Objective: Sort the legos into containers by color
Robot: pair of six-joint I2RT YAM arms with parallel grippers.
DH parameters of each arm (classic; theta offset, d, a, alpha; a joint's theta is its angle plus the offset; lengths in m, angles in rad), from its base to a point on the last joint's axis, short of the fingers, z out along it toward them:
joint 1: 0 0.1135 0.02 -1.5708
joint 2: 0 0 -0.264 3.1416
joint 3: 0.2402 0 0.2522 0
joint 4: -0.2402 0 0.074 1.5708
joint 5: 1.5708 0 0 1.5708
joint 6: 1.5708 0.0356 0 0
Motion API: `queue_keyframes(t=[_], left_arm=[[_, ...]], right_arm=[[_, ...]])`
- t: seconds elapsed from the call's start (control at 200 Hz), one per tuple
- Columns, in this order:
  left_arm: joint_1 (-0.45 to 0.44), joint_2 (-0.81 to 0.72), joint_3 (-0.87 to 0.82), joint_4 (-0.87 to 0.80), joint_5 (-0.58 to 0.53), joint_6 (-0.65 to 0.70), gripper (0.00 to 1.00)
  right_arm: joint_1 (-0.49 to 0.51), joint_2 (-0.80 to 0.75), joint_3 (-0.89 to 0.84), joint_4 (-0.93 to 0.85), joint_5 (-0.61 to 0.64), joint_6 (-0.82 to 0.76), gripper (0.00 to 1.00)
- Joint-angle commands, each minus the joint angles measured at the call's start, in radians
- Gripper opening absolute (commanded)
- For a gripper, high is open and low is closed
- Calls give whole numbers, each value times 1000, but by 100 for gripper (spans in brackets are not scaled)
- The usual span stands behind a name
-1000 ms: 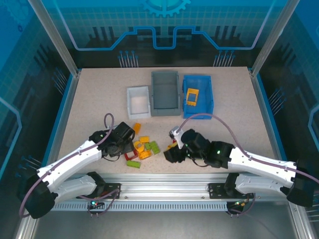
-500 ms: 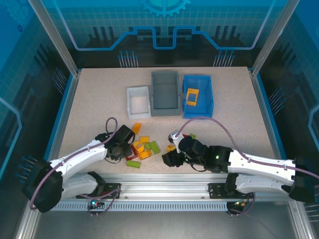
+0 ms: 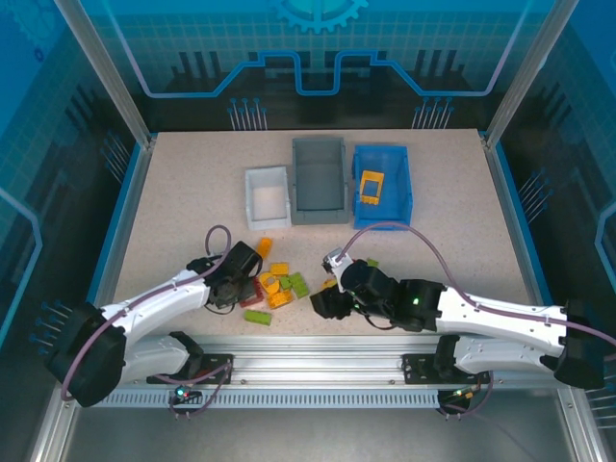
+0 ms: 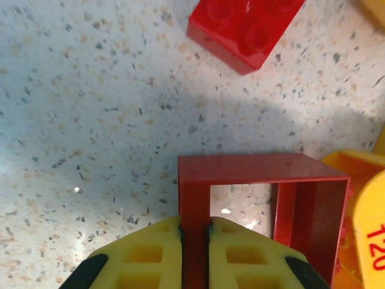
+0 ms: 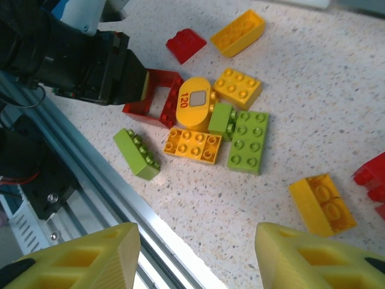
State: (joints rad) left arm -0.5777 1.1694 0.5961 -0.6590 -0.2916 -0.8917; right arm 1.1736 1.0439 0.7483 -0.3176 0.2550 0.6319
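My left gripper (image 4: 194, 241) is shut on the near wall of a red open frame lego (image 4: 258, 168), which rests on the table at the left of the pile (image 3: 279, 287). From the right wrist, the left gripper (image 5: 141, 84) and the frame (image 5: 155, 99) sit beside a yellow oval piece (image 5: 195, 103), an orange brick (image 5: 192, 145) and green bricks (image 5: 247, 142) (image 5: 136, 154). My right gripper (image 5: 195, 259) hangs open above bare table near the front rail, nothing between its fingers. The white bin (image 3: 248, 197), grey bin (image 3: 319, 214) and blue bin (image 3: 408, 188) stand at the back.
A yellow piece (image 3: 371, 186) lies in the blue bin. A loose red brick (image 4: 243, 27) lies just beyond the frame. Another yellow brick (image 5: 323, 203) and a red piece (image 5: 374, 174) sit right of the pile. The metal front rail (image 5: 120, 198) runs close under my right gripper.
The left arm has dropped lower and its gripper has settled at the red frame on the pile's left edge. The right gripper has shifted slightly left.
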Motion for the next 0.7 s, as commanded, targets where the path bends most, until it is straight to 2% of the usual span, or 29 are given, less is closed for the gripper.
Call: queue_keyframes(t=[0.0, 0.12, 0.225, 0.37, 0.535, 0.695], left_arm=[[8, -34, 128, -86, -82, 79, 5], [9, -10, 325, -150, -90, 168, 5], [7, 96, 533, -157, -49, 248, 5], [6, 312, 793, -107, 7, 324, 5], [7, 593, 1094, -65, 35, 397, 5], [25, 854, 1379, -90, 4, 437, 5]], right_arm=[[2, -43, 66, -64, 134, 29, 54], [-42, -72, 126, -150, 289, 68, 55], [-112, -63, 221, -191, 385, 87, 55], [-287, -1, 307, -192, 302, 82, 54], [-428, 72, 388, -181, 226, 50, 54], [-514, 140, 445, -183, 146, 44, 54]])
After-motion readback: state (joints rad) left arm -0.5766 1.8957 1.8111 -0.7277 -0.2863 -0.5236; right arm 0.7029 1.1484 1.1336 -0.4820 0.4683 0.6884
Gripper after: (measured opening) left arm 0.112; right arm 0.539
